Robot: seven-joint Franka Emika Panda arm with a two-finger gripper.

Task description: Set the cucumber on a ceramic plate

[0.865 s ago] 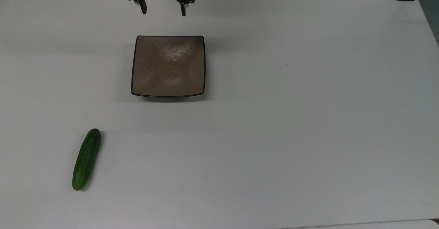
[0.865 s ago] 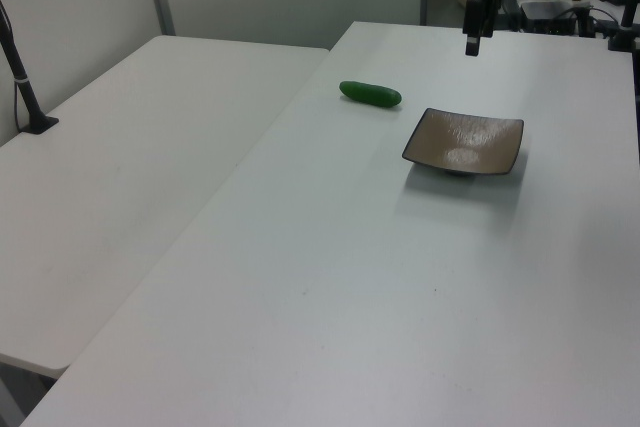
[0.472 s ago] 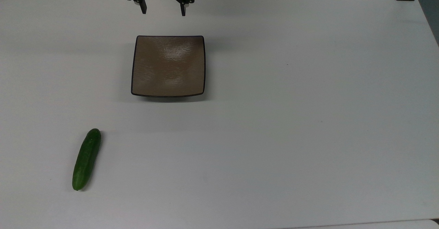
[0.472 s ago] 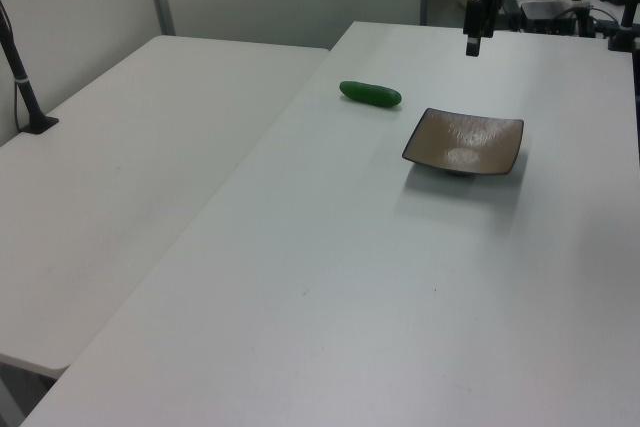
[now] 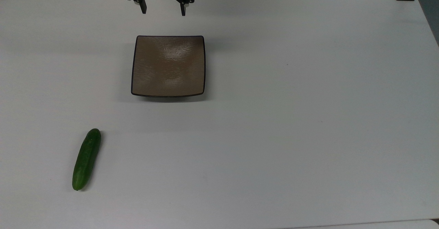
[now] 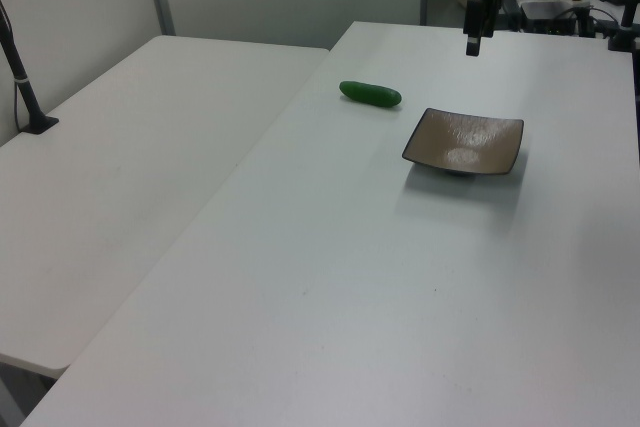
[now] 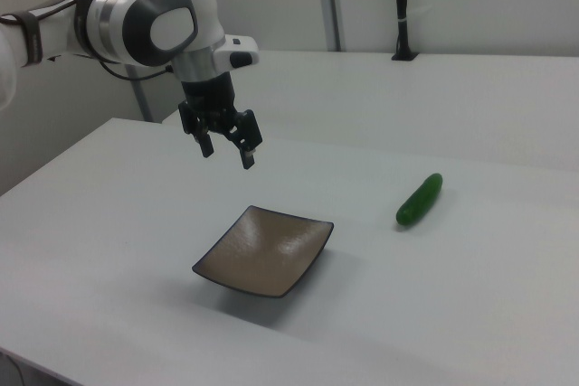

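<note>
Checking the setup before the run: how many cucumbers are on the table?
1: the cucumber lies on the table, apart from the ceramic plate, toward the top view's lower left.

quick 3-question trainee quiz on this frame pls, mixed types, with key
1. True or false: the cucumber already lies on the ceramic plate.
2. What does the gripper hold? A) the cucumber B) nothing C) the plate
3. In the right view, on which side of the plate does the cucumber lie?

Key:
1. False. It lies on the white table, apart from the plate.
2. B. The jaws are open and empty, hanging above the table beyond the plate's far edge in the top view.
3. The right view's right.
</note>
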